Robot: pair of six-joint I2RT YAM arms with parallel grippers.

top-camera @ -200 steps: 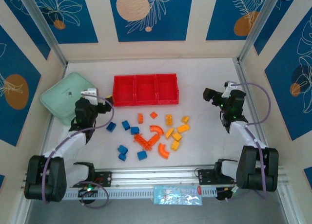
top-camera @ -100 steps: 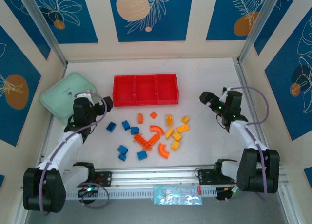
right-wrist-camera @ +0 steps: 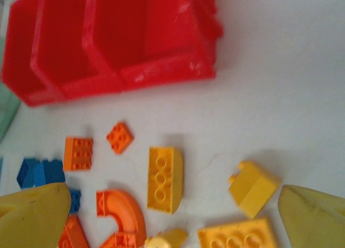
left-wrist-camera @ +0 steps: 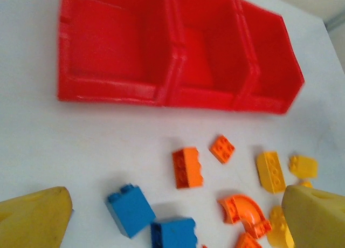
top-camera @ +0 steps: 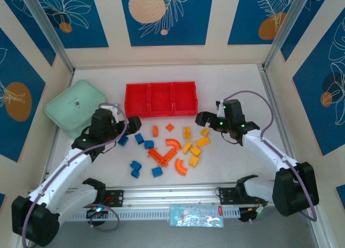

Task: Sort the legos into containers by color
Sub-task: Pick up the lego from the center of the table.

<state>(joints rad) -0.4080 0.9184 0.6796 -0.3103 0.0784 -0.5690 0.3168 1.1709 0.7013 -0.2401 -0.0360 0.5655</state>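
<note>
The red tray (top-camera: 160, 99) of three square compartments lies at the back centre, and its compartments look empty in the left wrist view (left-wrist-camera: 178, 59). In front of it the legos are scattered: blue ones (top-camera: 139, 138) on the left, orange ones (top-camera: 172, 144) in the middle, yellow ones (top-camera: 203, 142) on the right. My left gripper (top-camera: 132, 124) is open at the pile's left edge, above two blue bricks (left-wrist-camera: 129, 209). My right gripper (top-camera: 202, 118) is open at the pile's right edge, above a yellow brick (right-wrist-camera: 165, 179) and a small yellow one (right-wrist-camera: 253, 188). Neither holds anything.
A mint green rounded case (top-camera: 73, 107) lies at the back left, beside the left arm. Patterned walls close in the table on three sides. A metal rail (top-camera: 167, 194) runs along the near edge between the arm bases.
Both arms have swung inward toward the pile: the left gripper moved right and forward away from the green case, the right gripper moved left to the yellow bricks.
</note>
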